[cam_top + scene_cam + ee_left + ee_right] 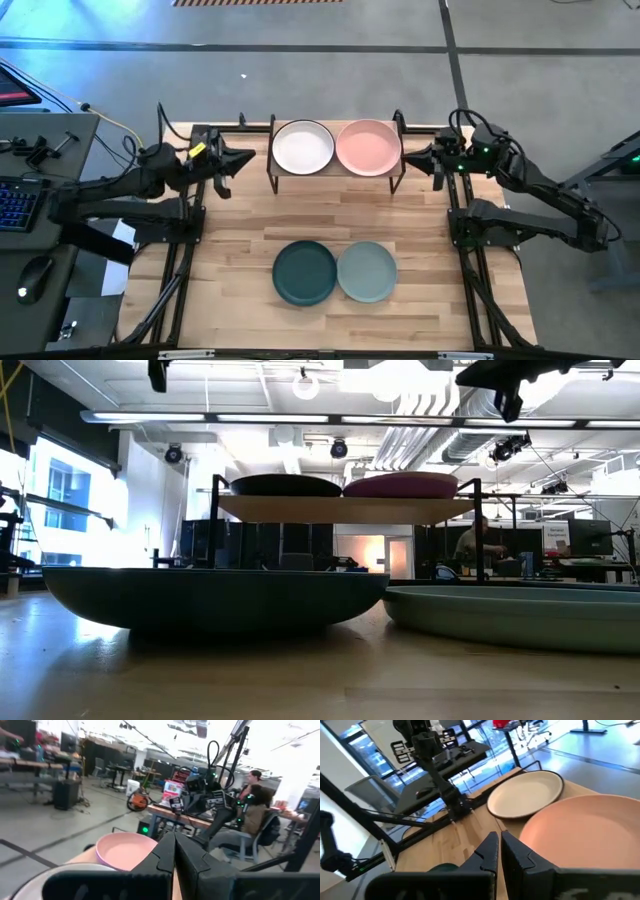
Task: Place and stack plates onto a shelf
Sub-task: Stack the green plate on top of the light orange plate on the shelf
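The shelf [335, 173] stands at the table's far middle. From above, a cream-white plate [303, 147] and a pink plate [368, 147] lie side by side on it. In the low view the same two plates look dark against the light on the shelf board [340, 508], cream-white on the left. The dark teal plate [304, 271] and the pale blue-green plate [367, 271] sit side by side on the table near its front. My left gripper [240, 158] hovers shut just left of the shelf. My right gripper [412, 158] hovers shut just right of it.
The arm bases and black frame rails [180, 250] run along both table sides. A desk with a keyboard [15, 200] stands off the left edge. Bare wood [330, 215] lies between the shelf and the two front plates. People sit in the room beyond the table [255, 810].
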